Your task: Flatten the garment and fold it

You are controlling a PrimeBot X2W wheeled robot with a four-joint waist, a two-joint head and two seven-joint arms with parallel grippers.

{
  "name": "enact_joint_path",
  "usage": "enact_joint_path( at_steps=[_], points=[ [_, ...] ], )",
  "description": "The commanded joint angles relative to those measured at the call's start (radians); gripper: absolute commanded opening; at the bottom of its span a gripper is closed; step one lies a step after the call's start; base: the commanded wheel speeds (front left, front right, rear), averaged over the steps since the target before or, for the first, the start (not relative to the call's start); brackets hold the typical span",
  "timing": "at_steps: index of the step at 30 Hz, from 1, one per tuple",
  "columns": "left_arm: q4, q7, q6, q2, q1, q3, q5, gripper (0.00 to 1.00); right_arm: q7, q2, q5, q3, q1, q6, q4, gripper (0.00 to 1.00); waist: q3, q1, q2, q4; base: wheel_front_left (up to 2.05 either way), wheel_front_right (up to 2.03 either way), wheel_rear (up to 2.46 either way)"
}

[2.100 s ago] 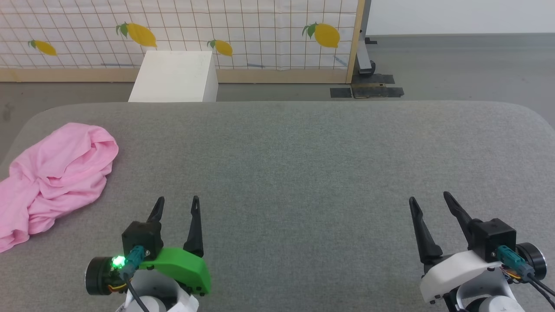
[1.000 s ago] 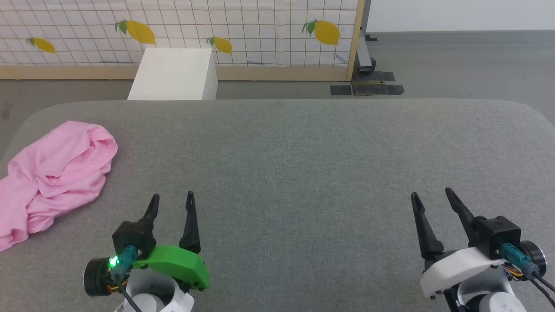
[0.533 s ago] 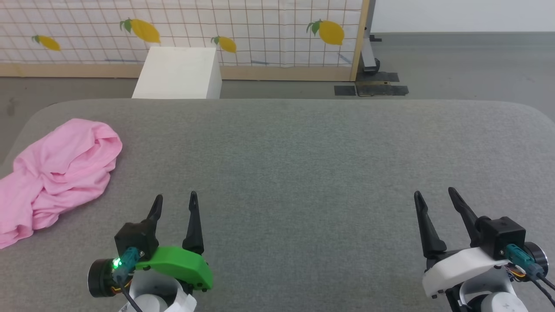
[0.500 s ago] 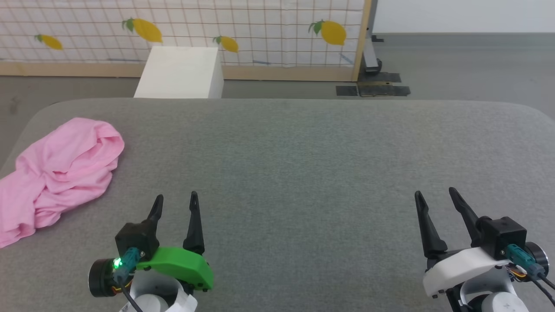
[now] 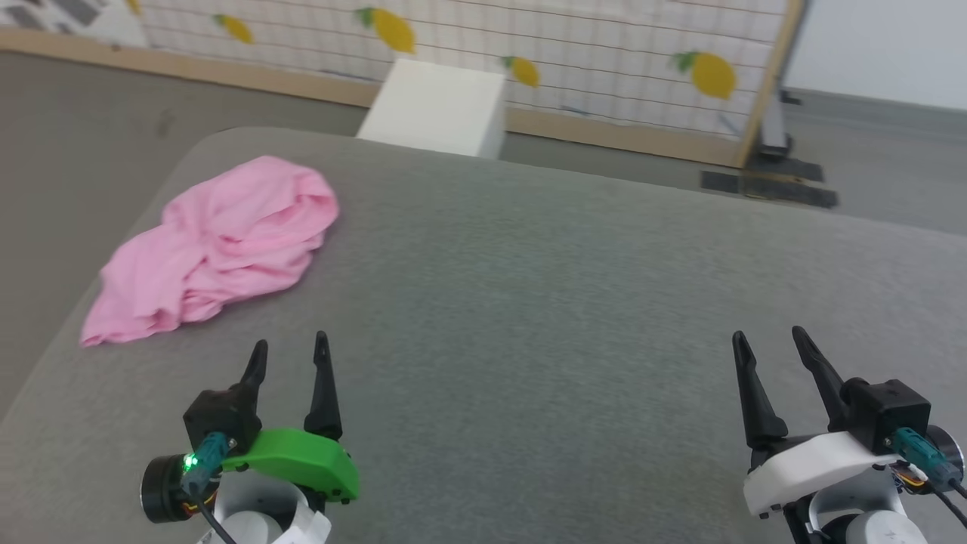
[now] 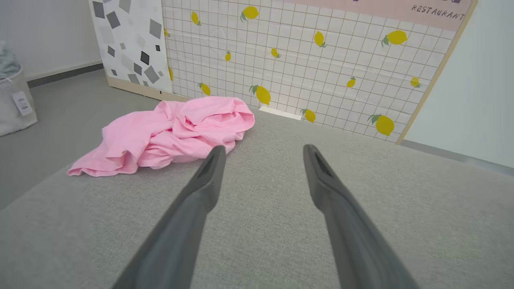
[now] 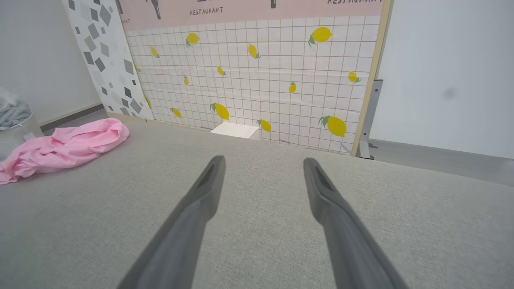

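Observation:
The garment (image 5: pixel 219 245) is a crumpled heap of light pink thin fabric near the far left corner of the grey table (image 5: pixel 529 317). It also lies ahead and to the left in the left wrist view (image 6: pixel 172 132) and far left in the right wrist view (image 7: pixel 64 148). My left gripper (image 5: pixel 289 349) stands open near the table's front left, a short way in front of the garment, with nothing between its fingers. My right gripper (image 5: pixel 767 338) is open and empty at the front right, far from the garment.
A white box (image 5: pixel 434 109) stands on the floor behind the table, before a gridded lemon-print screen (image 5: pixel 529 45) with a wooden frame. A pale bin (image 6: pixel 12 100) sits on the floor to the left. The table's left edge runs close beside the garment.
The head camera has turned left, so the whole picture has shifted right and tilted. The garment lies as before and both grippers stay open in about the same places.

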Motion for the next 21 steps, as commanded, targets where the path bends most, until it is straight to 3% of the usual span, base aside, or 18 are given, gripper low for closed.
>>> enact_joint_path(
  at_steps=[1,12,21],
  points=[
    [0.0,-0.009,0.012,0.015,0.003,0.002,-0.015,1.0,-0.009,0.0,0.008,0.001,0.007,-0.001,0.001,1.0,-0.012,0.0,0.0,0.134,0.0,0.0,0.0],
    [-0.031,-0.014,0.058,0.055,0.048,0.01,-0.054,1.0,-0.021,0.001,0.035,0.039,0.012,-0.001,0.013,1.0,-0.044,0.0,0.0,0.328,0.0,0.0,0.0],
    [-0.047,-0.021,0.085,0.077,0.066,0.003,-0.089,1.0,-0.04,0.001,0.057,0.05,0.007,-0.001,0.033,1.0,-0.051,0.0,0.0,0.407,0.0,0.0,0.0]
  ],
)
